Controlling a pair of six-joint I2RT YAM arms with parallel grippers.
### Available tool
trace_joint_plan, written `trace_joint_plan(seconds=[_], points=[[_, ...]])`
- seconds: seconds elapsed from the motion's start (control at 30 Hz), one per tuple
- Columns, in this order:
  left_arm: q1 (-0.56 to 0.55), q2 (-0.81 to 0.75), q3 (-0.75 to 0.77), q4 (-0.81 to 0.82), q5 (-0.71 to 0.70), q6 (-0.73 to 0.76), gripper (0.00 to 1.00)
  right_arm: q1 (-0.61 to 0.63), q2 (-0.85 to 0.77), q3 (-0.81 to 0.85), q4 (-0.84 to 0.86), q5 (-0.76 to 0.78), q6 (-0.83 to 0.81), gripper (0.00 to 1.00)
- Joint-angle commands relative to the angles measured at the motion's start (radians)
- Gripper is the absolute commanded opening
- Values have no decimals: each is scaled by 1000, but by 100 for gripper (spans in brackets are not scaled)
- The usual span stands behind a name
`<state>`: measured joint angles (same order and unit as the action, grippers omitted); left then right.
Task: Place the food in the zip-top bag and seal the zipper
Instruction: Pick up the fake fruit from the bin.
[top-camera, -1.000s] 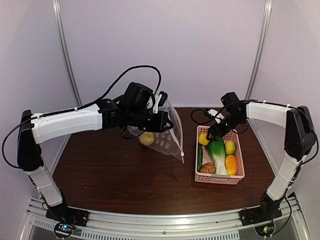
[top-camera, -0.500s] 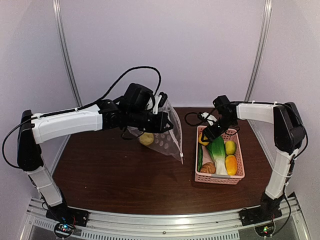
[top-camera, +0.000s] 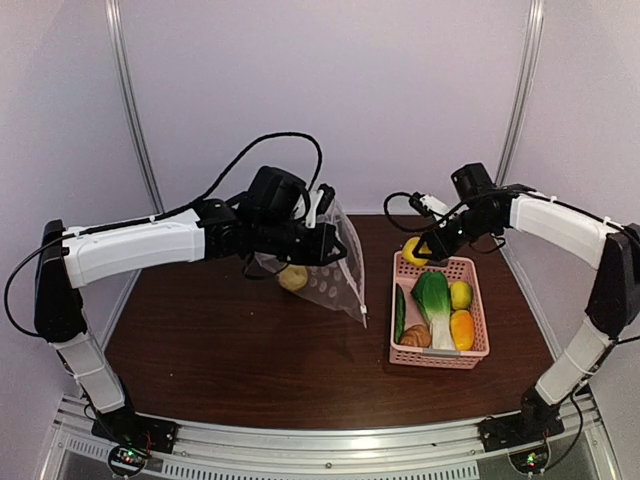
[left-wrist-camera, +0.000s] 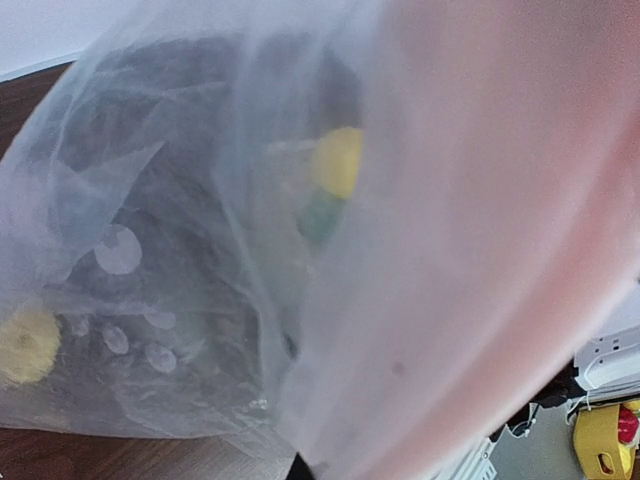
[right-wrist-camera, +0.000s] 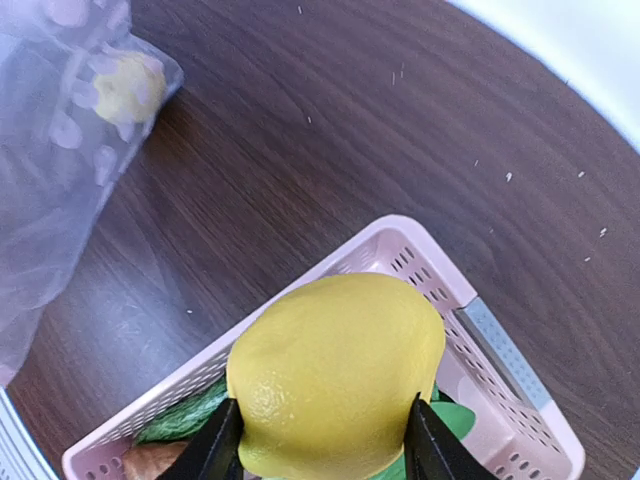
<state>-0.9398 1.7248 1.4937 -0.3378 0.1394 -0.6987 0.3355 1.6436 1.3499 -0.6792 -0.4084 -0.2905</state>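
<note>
Right hand (right-wrist-camera: 322, 445) grasps 1 lemon (right-wrist-camera: 335, 370) over corner of pink basket (right-wrist-camera: 395, 232); likely hard, slick, light, so grip mid-girth. Left hand (top-camera: 322, 240) clenched on floppy zip-top bag (top-camera: 330, 275).

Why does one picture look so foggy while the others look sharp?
Left wrist view: the zip-top bag hangs right against the lens, so everything looks milky and out of focus. Right wrist view: the lemon is crisp. Top view: even light, with a faint sheen on the table.

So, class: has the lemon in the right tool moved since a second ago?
Yes. The lemon, gripped by the right tool, has lifted out of the pink basket and now hangs at its far-left rim.
</note>
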Motion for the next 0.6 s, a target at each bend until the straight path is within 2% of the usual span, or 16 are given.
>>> trace_joint_plan(seconds=[0.0, 0.13, 0.27, 0.4, 0.57], points=[[-1, -1, -3, 56, 19, -7, 0, 5, -181, -17, -84, -129, -22, 39], [-1, 29, 6, 80, 43, -21, 0, 42, -291, -21, -120, -347, -30, 40], [-1, 56, 39, 83, 68, -30, 0, 157, -334, 1, -123, -443, -38, 42], [-1, 59, 57, 82, 76, -38, 0, 235, -283, 66, -154, -525, -52, 42], [-2, 55, 69, 81, 91, -47, 0, 273, -207, 130, -174, -576, -59, 42]])
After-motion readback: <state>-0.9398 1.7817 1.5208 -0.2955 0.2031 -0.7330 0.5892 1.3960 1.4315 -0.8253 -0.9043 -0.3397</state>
